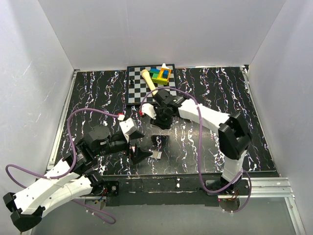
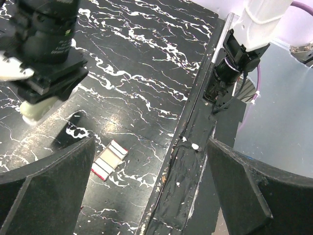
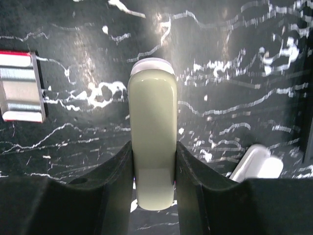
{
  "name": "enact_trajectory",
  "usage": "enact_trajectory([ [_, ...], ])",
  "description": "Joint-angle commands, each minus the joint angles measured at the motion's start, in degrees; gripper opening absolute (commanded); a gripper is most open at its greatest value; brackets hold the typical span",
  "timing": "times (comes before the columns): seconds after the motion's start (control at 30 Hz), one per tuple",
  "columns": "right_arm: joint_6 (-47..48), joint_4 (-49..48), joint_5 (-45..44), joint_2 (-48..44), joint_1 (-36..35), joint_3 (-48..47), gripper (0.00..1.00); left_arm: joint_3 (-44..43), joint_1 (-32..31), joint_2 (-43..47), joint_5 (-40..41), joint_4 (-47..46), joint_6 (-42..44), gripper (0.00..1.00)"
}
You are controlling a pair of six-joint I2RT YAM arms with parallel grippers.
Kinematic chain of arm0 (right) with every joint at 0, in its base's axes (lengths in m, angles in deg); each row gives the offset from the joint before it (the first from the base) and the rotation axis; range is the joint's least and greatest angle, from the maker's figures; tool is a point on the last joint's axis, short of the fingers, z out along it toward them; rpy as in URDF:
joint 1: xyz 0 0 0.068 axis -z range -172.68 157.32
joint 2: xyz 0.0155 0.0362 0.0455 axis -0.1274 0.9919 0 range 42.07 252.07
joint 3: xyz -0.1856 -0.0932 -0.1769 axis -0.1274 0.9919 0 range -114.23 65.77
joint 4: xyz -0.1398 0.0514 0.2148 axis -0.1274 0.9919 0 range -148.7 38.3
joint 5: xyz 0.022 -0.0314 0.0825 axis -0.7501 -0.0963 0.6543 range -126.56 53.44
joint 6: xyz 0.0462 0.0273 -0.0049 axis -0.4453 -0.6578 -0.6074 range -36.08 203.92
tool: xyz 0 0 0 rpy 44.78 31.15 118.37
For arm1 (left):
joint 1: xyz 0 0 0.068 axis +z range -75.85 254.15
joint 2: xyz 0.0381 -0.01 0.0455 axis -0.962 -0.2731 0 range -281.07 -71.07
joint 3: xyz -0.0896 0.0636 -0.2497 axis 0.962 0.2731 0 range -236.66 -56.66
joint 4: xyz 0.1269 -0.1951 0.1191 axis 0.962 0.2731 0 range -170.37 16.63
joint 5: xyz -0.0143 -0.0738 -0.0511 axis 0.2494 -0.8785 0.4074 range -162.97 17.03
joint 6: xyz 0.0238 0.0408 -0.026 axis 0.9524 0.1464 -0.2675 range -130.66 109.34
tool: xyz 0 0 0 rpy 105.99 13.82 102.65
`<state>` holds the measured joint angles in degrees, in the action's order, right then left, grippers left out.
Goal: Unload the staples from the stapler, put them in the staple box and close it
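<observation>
- Since no silvery strip is showing on the table in any view, the staples are being judged as still sitting inside the stapler (image 3: 151, 112), out of sight. Their exact position cannot be confirmed.
- The stapler, pale cream-green, is lying lengthwise between the fingers of the right gripper (image 3: 152, 156), with its rounded end projecting beyond the fingertips. Whether it is touching the table (image 2: 146, 63) cannot be told.
- The right gripper is clamping the stapler's body by its two sides at a partial width. By judgement, this grip is steadying the body so that the magazine can be worked open.
- The left gripper (image 2: 150, 142) is hovering close beside the right gripper with its jaws spread wide, holding nothing. It appears to be standing by as the second hand.
- A small red-and-white box (image 2: 108, 160) is lying flat on the table just ahead of the left gripper's fingers and off to the left of the right gripper's fingers. Neither gripper is touching it.
- Concern: the side clamp may be pinching the magazine shut, so the grip may need adjusting.
</observation>
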<state>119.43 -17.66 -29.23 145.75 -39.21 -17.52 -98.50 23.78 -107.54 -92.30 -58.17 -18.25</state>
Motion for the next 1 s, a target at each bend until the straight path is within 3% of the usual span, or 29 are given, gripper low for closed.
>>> enact_trajectory([
  [0.0,7.0,4.3,2.8,4.7,-2.3,-9.4,0.37,0.4,-0.1,1.7,-1.0,-0.9,-0.1,0.98],
  [0.33,14.0,10.1,2.0,15.8,-7.1,-22.6,0.39,0.5,-0.2,3.1,-0.8,-1.0,0.2,0.98],
  [0.6,13.4,12.6,3.5,21.4,-8.8,-29.2,0.4,0.6,-0.2,2.9,-1.1,-1.1,0.2,0.98],
  [0.97,12.4,12.3,-0.1,26.2,-10.0,-32.2,0.42,0.5,-0.2,2.6,-0.4,-1.0,0.3,0.98],
])
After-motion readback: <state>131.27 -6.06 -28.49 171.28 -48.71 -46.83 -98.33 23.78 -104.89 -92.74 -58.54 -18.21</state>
